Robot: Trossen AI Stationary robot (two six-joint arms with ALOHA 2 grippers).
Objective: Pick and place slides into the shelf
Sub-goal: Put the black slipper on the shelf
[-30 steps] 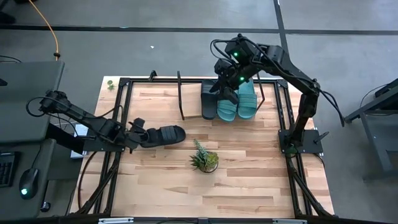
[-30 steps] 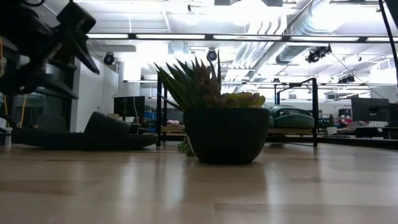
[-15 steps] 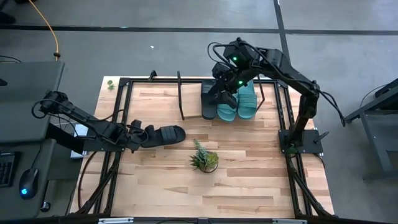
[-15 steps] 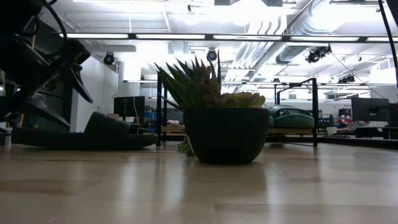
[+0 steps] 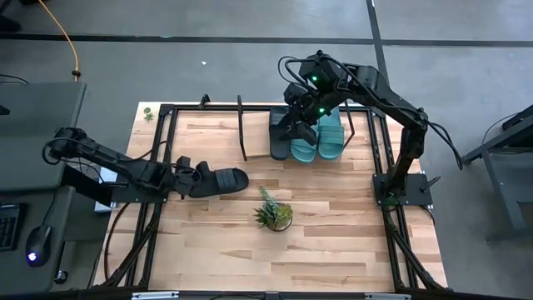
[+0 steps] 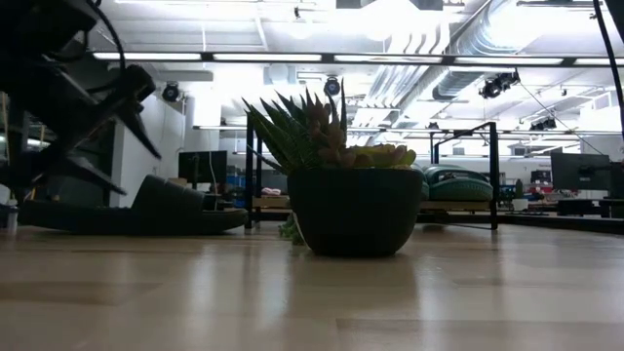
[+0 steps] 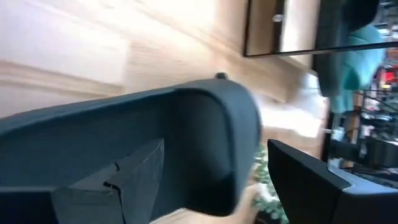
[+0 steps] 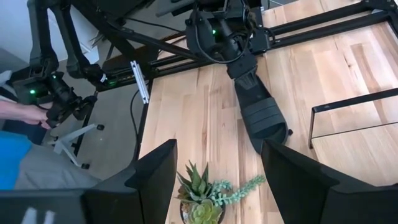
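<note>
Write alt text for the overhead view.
The left gripper reaches the heel of a black slide lying on the wooden table. The right gripper hovers open over three slides on the shelf; a potted plant stands mid-table.
</note>
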